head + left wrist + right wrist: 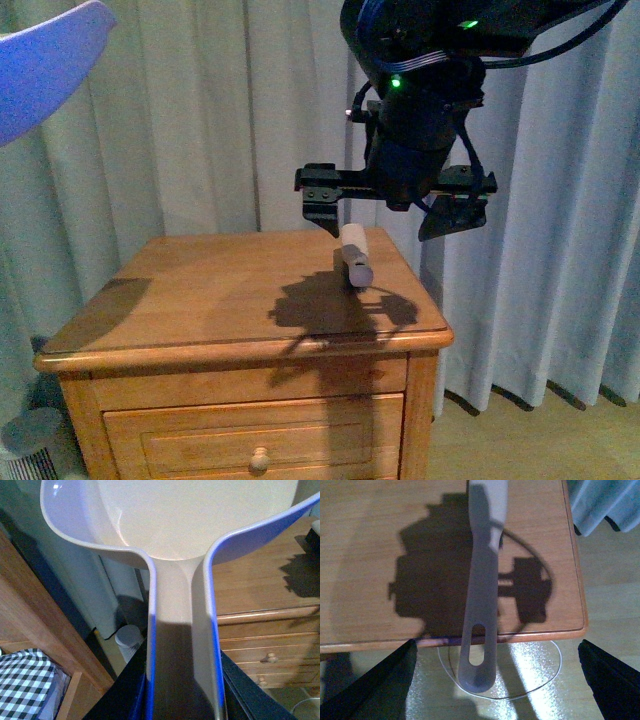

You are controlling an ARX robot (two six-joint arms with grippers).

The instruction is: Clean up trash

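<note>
At far left the left pincer (182,702) clamped the beige dustpan (200,515) by its handle, raised left of the counter (200,290), while the right pincer (385,228) hung spread wide over the brush (355,258) at the counter's back right; the trash showed in no view.

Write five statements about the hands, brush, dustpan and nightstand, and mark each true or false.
1. The right hand is open. True.
2. The left hand holds the brush. False: it is shut on the dustpan, gripping its handle.
3. The brush is on the nightstand, below the right hand. True.
4. The nightstand's drawer is pulled open. False: it is shut.
5. The right hand grips the brush. False: its jaws stand wide apart, clear of the brush.
</note>
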